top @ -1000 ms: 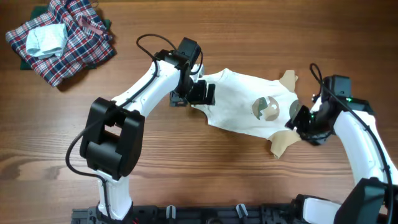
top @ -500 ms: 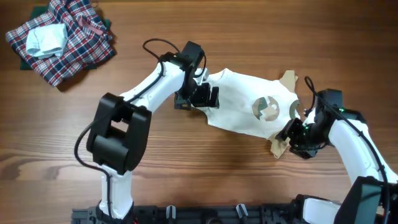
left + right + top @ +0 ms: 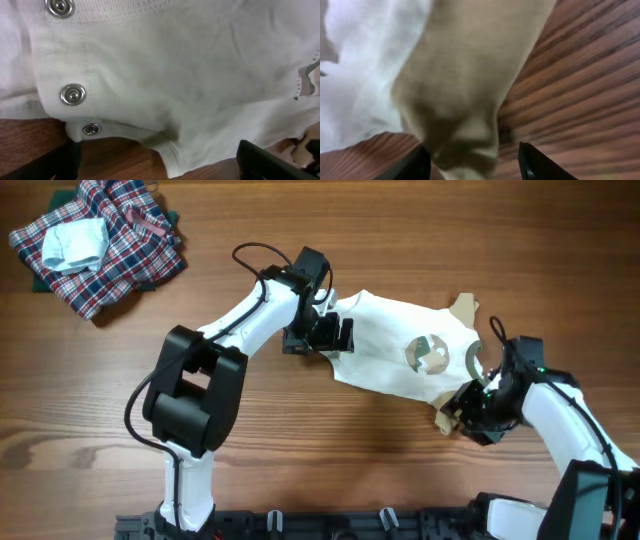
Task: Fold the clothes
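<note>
I find the garment (image 3: 390, 350), white with tan sleeves and a round green-tan print, lying spread right of centre on the surface (image 3: 300, 460). The left end effector (image 3: 326, 335) stands wide open over its left snap-buttoned hem (image 3: 73, 94). The right end effector (image 3: 470, 410) is parted, straddling the near tan sleeve (image 3: 465, 85) without clamping it.

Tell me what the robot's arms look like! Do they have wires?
Both arms are white tubes with chunky black joints. The left arm has a big black boxy block and a thin black cable looping above it. The right arm has a black wire too. Each ends in a black two-finger claw: the left gripper and the right gripper.
</note>
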Motion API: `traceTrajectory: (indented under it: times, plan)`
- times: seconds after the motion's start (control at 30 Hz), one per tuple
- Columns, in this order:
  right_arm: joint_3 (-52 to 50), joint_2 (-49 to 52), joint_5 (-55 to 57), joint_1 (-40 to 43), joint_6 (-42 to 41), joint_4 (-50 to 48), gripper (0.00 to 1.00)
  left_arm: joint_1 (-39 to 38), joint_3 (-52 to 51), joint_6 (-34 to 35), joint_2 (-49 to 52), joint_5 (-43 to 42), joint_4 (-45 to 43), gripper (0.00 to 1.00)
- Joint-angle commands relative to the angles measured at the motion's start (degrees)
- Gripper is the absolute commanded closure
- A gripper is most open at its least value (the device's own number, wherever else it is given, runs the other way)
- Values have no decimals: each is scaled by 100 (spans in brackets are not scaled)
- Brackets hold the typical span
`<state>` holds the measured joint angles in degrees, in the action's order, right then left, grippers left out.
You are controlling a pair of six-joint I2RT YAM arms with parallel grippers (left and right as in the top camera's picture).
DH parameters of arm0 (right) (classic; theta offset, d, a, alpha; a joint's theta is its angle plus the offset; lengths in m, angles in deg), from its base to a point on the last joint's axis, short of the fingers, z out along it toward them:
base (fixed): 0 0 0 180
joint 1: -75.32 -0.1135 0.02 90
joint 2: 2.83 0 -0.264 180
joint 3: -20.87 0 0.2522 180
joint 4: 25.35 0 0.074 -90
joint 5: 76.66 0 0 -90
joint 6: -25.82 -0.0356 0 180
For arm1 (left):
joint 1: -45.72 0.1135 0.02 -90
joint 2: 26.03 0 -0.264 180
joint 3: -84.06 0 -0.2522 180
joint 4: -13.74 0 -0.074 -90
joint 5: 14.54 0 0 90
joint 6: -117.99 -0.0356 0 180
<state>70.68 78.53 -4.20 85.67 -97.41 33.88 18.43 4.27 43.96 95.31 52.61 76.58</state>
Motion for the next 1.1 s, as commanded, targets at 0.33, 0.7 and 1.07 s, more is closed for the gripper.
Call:
traceTrajectory:
  times: [0.33, 0.7, 1.07]
  plan:
    - [-153, -59, 70, 11, -295, -201, 55, -15, 76, -11, 83, -94, 55, 9]
    - [-654, -59, -181, 13, -339, -737, 79, -15, 76, -11, 83, -94, 114, 66]
    - [-643, -59, -184, 13, -308, -754, 82, -15, 76, 166, 90, -98, 234, 36]
